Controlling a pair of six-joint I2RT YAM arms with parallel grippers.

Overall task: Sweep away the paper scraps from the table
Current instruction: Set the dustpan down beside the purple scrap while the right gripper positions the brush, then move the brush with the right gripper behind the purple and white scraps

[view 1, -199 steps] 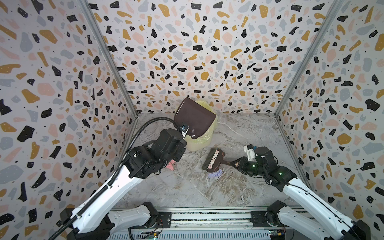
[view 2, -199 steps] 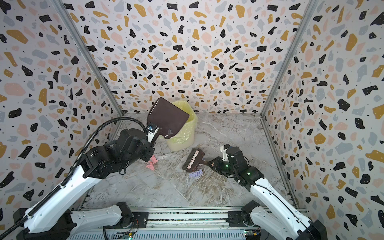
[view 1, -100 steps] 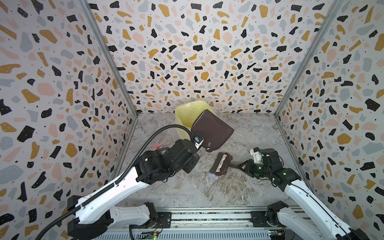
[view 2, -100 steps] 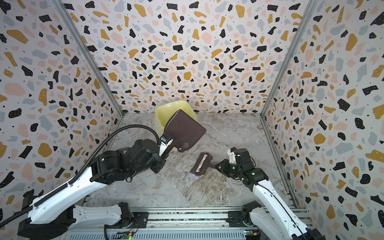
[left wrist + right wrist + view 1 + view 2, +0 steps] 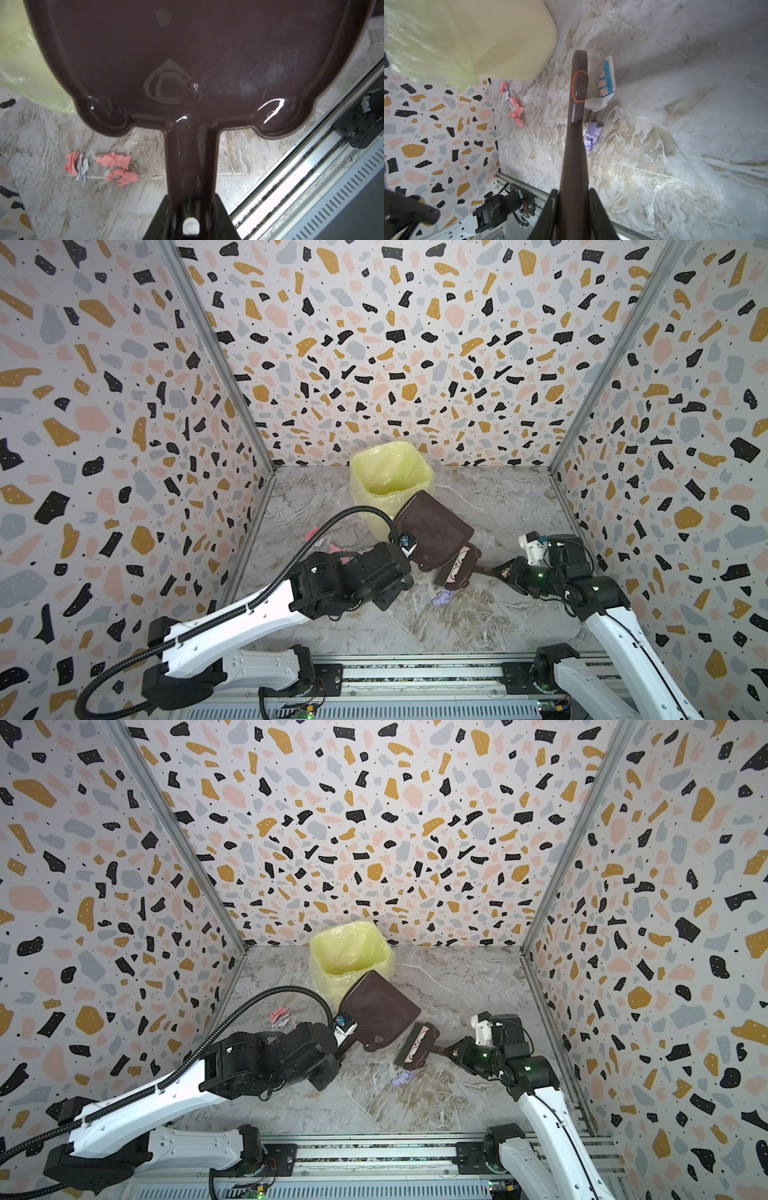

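Observation:
My left gripper (image 5: 404,551) (image 5: 345,1031) (image 5: 192,196) is shut on the handle of a dark brown dustpan (image 5: 432,531) (image 5: 380,1011) (image 5: 187,52), held tilted just in front of the bin. My right gripper (image 5: 500,572) (image 5: 453,1052) (image 5: 574,193) is shut on the handle of a brown brush (image 5: 457,570) (image 5: 415,1052) (image 5: 575,145), whose head sits right beside the pan's edge. A lilac paper scrap (image 5: 441,597) (image 5: 401,1078) (image 5: 592,135) lies on the table (image 5: 478,626) just in front of the brush. Pink and lilac scraps (image 5: 311,533) (image 5: 279,1014) (image 5: 116,160) (image 5: 515,108) lie at the left. A white, blue-printed scrap (image 5: 606,83) lies by the brush head.
A bin with a yellow liner (image 5: 388,481) (image 5: 349,957) (image 5: 425,41) stands at the back middle, against the rear wall. Terrazzo walls close the table on three sides. A metal rail (image 5: 415,672) runs along the front edge.
My left arm has swung the dustpan from over the bin to the right and down, next to the brush. My right gripper has drawn the brush a little to the right.

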